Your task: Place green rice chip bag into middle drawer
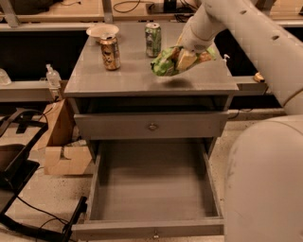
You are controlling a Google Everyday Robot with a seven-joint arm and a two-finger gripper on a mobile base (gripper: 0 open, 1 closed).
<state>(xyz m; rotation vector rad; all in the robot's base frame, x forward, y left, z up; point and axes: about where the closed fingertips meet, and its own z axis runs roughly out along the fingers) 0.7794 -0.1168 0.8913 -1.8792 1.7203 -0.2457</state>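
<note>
Workbenches (57, 12) with cables run along the back of the room, and the floor is speckled. Large in view is the robot's body (267, 184), a pale rounded mass filling the lower right. Bigger still is the grey cabinet (142, 93), whose flat surface (123, 75) carries the loose items. Below it the middle drawer (147, 228) stands pulled fully out toward the camera, its flat bottom bare. Above that, the upper drawer (118, 126) is closed, with a small round knob (152, 126) at its centre. The arm (246, 23) reaches in from the upper right and down over the right half of the surface. A cardboard box (64, 153) sits on the floor to the left of the cabinet.

The end effector (186, 56) is clamped on the green rice chip bag (165, 64). The bag hangs crumpled just clear of the surface, with its shadow on the grey below. Near it toward the back stands a green soda can (153, 39). A brown can (110, 52) is further left, with a bowl (102, 31) behind it.

By my reading, the grasp and the lift are done and the drawer is ready. What remains is the carry forward past the front edge, the descent into the open drawer, and the release.
</note>
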